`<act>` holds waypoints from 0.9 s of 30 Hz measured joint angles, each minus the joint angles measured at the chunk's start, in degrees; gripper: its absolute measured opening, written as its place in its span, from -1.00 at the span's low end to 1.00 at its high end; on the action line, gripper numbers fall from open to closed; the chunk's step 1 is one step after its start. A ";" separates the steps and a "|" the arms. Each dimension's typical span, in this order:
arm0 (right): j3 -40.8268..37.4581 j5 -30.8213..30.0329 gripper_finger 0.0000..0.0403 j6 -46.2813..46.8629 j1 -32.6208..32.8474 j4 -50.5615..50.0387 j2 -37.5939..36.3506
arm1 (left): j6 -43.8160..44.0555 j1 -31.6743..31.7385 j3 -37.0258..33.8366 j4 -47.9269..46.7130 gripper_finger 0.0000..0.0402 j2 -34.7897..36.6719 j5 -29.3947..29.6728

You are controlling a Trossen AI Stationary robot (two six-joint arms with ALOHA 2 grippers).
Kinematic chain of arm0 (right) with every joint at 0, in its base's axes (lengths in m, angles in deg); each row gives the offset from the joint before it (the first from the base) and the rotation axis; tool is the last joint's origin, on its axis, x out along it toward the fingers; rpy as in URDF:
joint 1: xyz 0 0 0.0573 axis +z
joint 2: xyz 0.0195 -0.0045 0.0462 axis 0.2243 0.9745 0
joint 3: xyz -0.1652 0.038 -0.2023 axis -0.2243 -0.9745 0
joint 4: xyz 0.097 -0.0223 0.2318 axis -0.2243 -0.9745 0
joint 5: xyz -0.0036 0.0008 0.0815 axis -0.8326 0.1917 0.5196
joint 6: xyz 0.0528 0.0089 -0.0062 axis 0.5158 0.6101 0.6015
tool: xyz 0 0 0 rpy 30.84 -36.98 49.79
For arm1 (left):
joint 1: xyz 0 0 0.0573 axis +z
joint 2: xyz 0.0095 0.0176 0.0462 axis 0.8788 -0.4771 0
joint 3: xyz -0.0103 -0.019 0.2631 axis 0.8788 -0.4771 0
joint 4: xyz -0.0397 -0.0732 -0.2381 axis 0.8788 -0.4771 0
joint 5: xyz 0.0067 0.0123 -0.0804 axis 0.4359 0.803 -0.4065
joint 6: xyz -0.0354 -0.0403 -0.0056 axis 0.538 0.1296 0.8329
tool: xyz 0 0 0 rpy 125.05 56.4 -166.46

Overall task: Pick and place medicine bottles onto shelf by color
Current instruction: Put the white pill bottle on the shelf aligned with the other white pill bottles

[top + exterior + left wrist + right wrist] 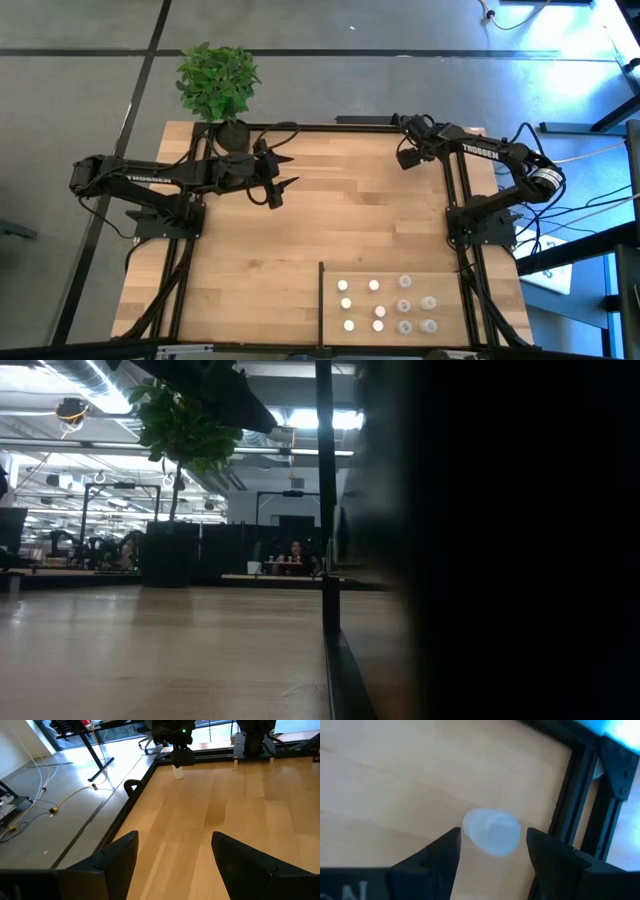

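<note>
A translucent whitish medicine bottle stands near the table's far right corner, with its base apparently on the tabletop. My right gripper slants down over it. Its open fingers stand on either side of the bottle, close to it, with a thin gap showing. The shelf, a pale panel with a black edge strip, lies at the near right. It bears several bottles: white-capped ones on its left, translucent ones on its right. My left gripper waits open at mid-left, above the table.
A potted plant stands at the far left corner, behind my left arm. Black frame rails run along the table's far and right edges, close to the bottle. Bare planked tabletop lies between the arms. A dark mass fills the right of the low view.
</note>
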 joint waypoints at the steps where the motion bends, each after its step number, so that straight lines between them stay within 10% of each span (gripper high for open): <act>1: -0.49 0.65 0.13 0.02 -0.32 -0.08 0.00 | 0.00 0.00 0.00 -0.01 0.23 0.00 0.00; 27: -5.20 2.04 -0.06 -4.29 -0.81 8.02 0.00 | 0.07 0.00 0.00 -0.01 0.23 0.00 0.00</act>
